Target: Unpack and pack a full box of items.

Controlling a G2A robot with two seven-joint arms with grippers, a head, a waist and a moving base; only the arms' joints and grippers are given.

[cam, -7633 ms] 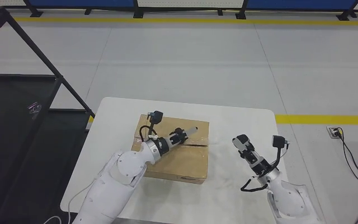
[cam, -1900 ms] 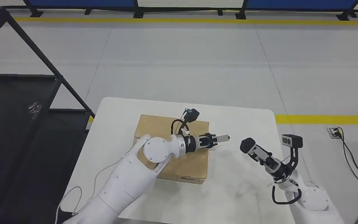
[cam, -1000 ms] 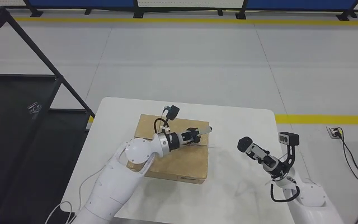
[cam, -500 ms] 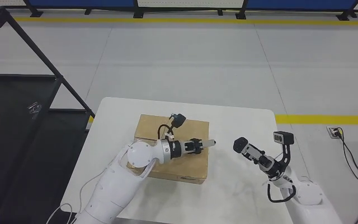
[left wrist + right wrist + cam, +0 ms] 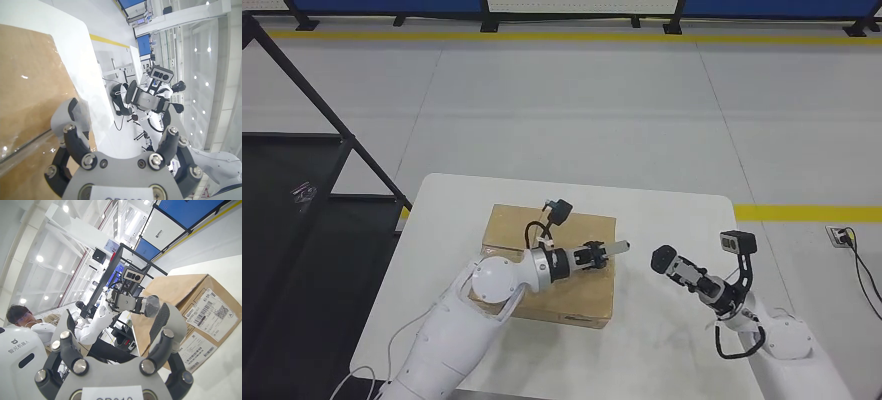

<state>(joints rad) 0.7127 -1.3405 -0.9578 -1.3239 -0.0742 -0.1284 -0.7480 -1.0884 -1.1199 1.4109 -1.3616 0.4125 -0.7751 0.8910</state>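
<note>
The closed box (image 5: 582, 295) sits mid-way on the desk (image 5: 662, 340), its taped seam (image 5: 24, 145) running toward the right edge; the left claw (image 5: 620, 245), released, hangs at that seam's end, nearer than the released right claw (image 5: 662, 260)

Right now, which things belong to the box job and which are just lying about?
Job: box; tape on its seam; left gripper and right gripper, both open; table.
Lying about: black rack; floor socket; yellow line.
</note>
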